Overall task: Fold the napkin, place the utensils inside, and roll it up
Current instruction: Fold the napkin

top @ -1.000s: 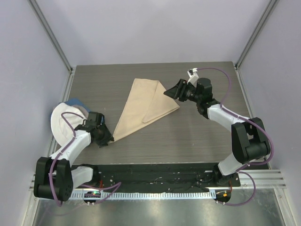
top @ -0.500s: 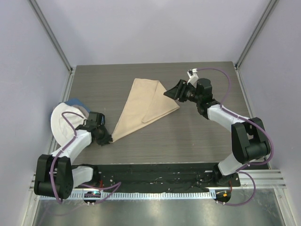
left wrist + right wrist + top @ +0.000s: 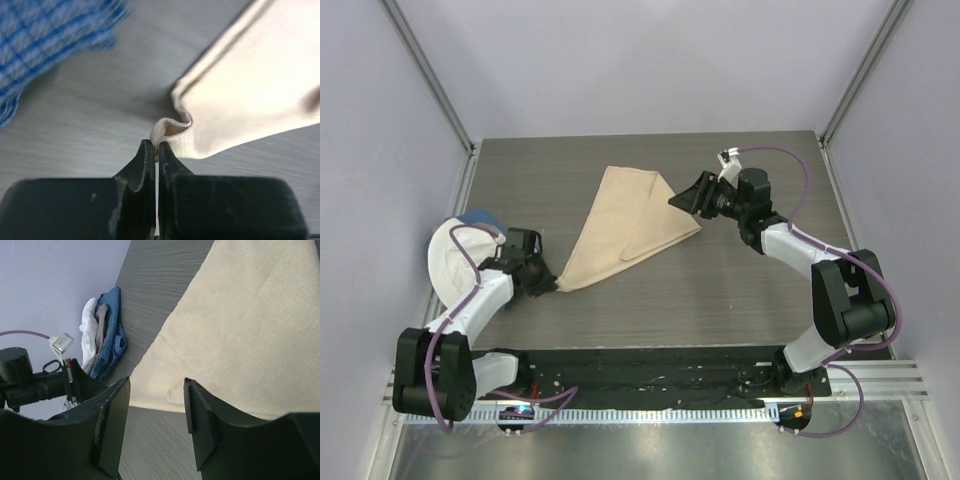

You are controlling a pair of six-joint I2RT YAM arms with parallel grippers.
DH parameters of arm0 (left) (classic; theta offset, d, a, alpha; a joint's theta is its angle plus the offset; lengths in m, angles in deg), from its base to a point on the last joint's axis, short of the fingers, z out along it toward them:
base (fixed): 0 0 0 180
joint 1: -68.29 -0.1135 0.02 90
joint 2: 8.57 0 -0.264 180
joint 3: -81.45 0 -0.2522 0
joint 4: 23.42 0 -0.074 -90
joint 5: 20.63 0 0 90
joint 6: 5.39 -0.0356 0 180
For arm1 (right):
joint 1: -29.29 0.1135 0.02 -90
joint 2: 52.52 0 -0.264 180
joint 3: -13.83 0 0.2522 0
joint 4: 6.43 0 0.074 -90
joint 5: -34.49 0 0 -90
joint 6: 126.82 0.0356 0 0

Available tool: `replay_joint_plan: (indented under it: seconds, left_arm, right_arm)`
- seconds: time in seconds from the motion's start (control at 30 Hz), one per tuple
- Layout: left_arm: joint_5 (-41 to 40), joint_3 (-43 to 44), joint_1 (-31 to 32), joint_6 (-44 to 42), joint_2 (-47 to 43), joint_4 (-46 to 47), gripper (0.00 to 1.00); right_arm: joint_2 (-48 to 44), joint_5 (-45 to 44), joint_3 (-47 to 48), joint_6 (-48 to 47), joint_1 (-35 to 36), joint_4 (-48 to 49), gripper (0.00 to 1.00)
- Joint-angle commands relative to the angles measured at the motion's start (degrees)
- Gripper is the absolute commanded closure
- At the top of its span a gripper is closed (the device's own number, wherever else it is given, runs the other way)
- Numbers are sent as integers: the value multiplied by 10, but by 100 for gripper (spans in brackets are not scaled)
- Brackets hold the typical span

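- The napkin (image 3: 625,225) is tan and folded into a rough long triangle. It lies flat around the middle of the worktop (image 3: 740,290), w/ its wide end toward the far edge and its narrow tip aimed at the near-left corner.
- The L gripper (image 3: 156,150) is low on the worktop at that narrow tip. Its jaws are pressed together on the napkin's corner, and a small puckered loop of cloth bulges just past the fingertips.
- The rest of the napkin lies smooth on the surface.
- The R gripper (image 3: 156,385) is at the napkin's far-right corner. Its jaws stand moderately apart w/ nothing between them. The wrist view shows cloth under the fingers, but they don't touch it.
- A blue checked cloth (image 3: 477,215) is bunched w/ a white cloth (image 3: 448,262) at the left edge of the worktop. Both are beside the L arm and apart from the napkin.
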Motion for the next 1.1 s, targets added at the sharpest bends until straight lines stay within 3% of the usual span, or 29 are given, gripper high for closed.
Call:
replay_joint_plan:
  seconds: [0.0,0.17,0.43,0.6,1.07]
  left_arm:
    - [49,92,3,-34,5,70,100]
    - [94,203,42,-59,89,114,100]
    - [111,384,176,-107,260,132,100]
    - [128,463,211,-129,360,133,100]
    - [141,621,266,-187,527,107,100]
  right_arm:
    - [-7,3,8,-14,-5,11,45]
    - [-9,2,4,-14,-8,11,45]
    - [-30,1,-13,-20,-18,1,45]
    - [-39,3,-23,-25,-28,-5,45]
    - [-39,12,-39,-19,-37,6,45]
